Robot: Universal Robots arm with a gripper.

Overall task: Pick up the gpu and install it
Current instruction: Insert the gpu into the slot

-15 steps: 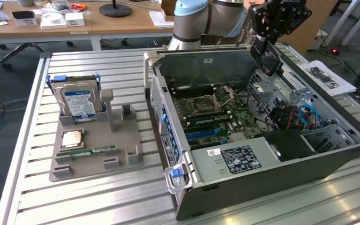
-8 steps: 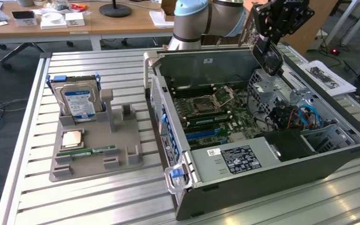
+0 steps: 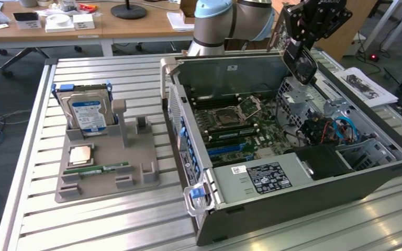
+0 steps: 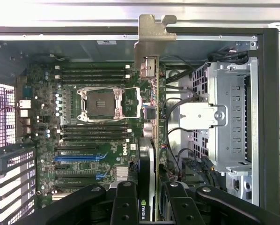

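Gpu (image 3: 301, 61), your thin flat dark expansion card with its silvery metal bracket, hangs clamped in your black gripper (image 4: 151, 188) above the open grey computer case (image 3: 305, 201), over its green motherboard (image 3: 237, 121).

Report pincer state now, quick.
Pincer: closed, holding the gpu over the open case.

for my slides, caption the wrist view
Gripper holds the gpu edge-on above the open case.
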